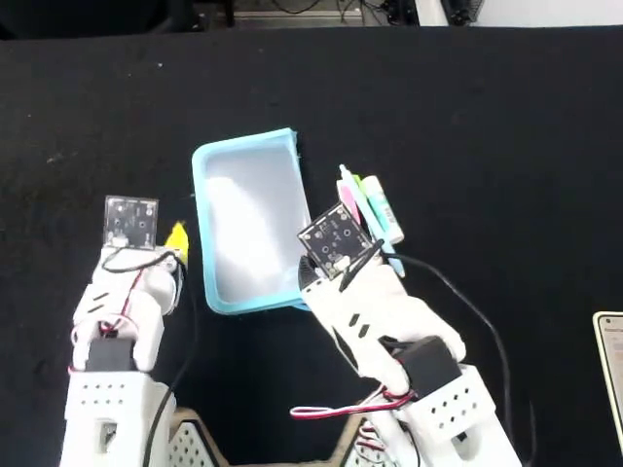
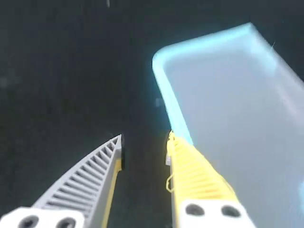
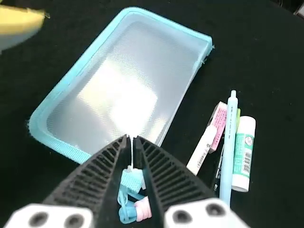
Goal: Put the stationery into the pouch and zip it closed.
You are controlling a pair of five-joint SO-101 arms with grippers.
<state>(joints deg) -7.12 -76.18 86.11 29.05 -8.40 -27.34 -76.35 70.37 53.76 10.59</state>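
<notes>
Black cloth tabletop [image 1: 487,117]: both arms at a translucent rectangular pouch with light-blue fabric trim [image 1: 251,219], loose stationery [image 1: 370,209] not yet inside.

We see the pouch lying flat btwn the two arms, long axis running away from the robot, far end leaning slightly left. Right gripper [image 3: 130,138] sits at its near right corner, jaws pinched almost together on the small blue zip pull [image 3: 130,179] w/ a blue-and-pink charm. Left gripper [image 2: 145,140] is open w/ nothing in it, its yellow finger just beside the pouch's left long edge. The stationery, incl. a thin pale-blue pen [image 3: 229,142] and a white glue stick w/ green label [image 3: 244,152], lies just right of the pouch, long axes roughly parallel to it. We judge the right arm nearer for pickups, and the zip prob. runs along that right side.
</notes>
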